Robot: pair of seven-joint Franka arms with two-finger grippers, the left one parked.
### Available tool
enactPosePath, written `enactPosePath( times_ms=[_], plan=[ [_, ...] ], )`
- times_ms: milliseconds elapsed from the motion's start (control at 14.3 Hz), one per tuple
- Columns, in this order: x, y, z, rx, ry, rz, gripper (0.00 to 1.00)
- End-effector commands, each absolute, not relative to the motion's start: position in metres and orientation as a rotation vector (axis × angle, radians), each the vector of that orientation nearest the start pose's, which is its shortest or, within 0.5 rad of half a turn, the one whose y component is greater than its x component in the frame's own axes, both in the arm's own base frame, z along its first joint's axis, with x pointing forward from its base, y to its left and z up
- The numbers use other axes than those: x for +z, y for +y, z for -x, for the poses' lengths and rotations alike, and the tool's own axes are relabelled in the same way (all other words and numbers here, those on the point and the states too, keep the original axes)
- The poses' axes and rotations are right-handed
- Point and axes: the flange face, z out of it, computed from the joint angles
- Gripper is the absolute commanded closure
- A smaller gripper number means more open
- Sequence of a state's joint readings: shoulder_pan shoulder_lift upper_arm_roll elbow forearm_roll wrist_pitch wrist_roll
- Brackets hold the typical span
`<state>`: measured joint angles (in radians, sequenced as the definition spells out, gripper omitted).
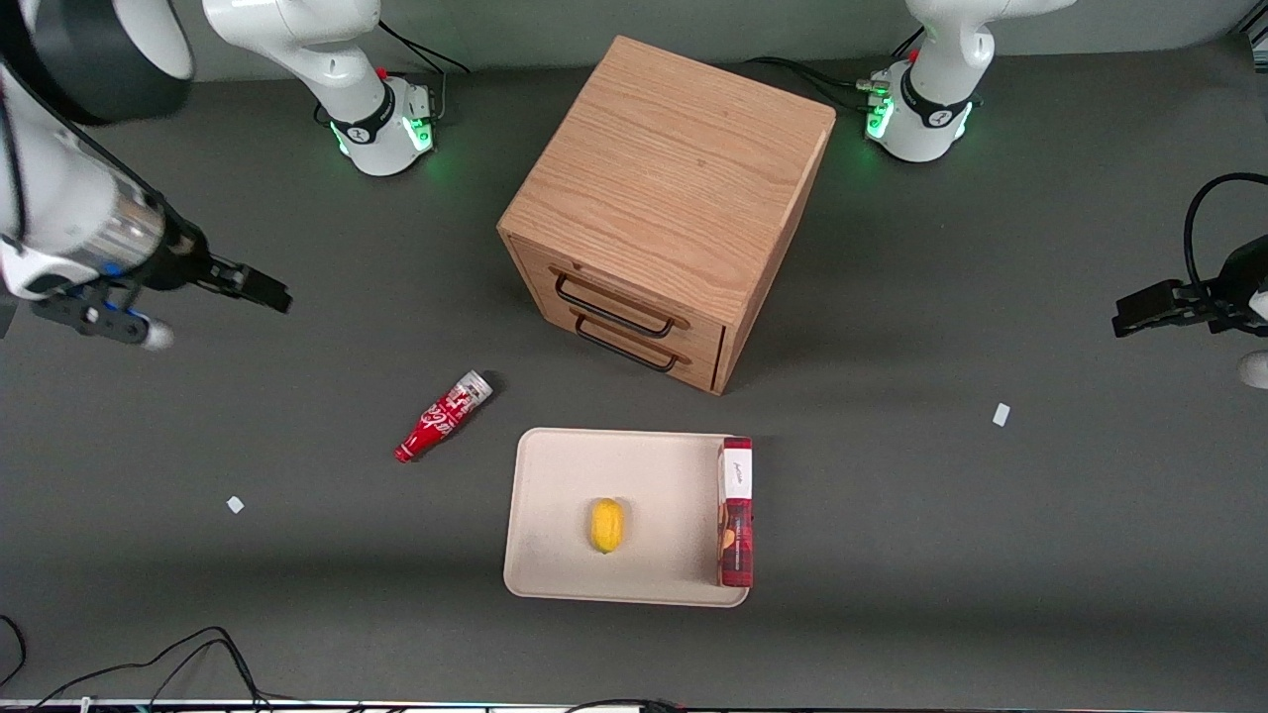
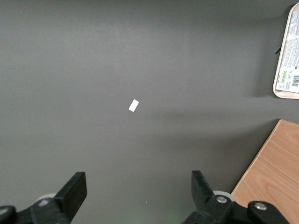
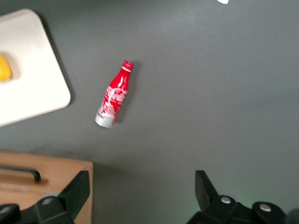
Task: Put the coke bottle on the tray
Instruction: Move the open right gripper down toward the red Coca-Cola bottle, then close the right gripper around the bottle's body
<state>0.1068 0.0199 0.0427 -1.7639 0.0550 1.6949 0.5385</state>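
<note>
Honestly, my gripper (image 3: 140, 196) hangs wide open and empty, well apart from the small red contour bottle (image 1: 442, 417) lying on the grey table beside the cream rectangular tray (image 1: 555, 495); a skewed pinch could roll it away

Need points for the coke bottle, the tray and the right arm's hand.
coke bottle (image 1: 442, 417): front view, red body, lying on the table.
tray (image 1: 555, 475): front view, bare cream floor.
hand (image 3: 140, 196): right wrist view, midway between open fingertips, above the table, apart from the bottle.

One coke bottle (image 1: 443, 416), one tray (image 1: 555, 555), one lemon (image 1: 607, 525), one red box (image 1: 735, 511), one cabinet (image 1: 666, 203).
</note>
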Motion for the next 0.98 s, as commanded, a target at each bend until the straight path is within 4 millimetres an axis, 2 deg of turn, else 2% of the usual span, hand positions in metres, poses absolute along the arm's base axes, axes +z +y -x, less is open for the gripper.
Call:
enactPosePath(
  times_ms=[0,209,488,767,907],
  plan=[
    [0.476,0.121,-0.559,0.137,0.803,3.000,0.00],
    [0.409,0.140,-0.572,0.147,0.979,2.953,0.00],
    [0.329,0.165,-0.571,0.152,1.140,2.904,0.00],
    [0.268,0.167,-0.569,0.125,1.170,2.875,0.00],
    [0.247,0.166,-0.572,0.123,1.180,2.867,0.00]
  ],
)
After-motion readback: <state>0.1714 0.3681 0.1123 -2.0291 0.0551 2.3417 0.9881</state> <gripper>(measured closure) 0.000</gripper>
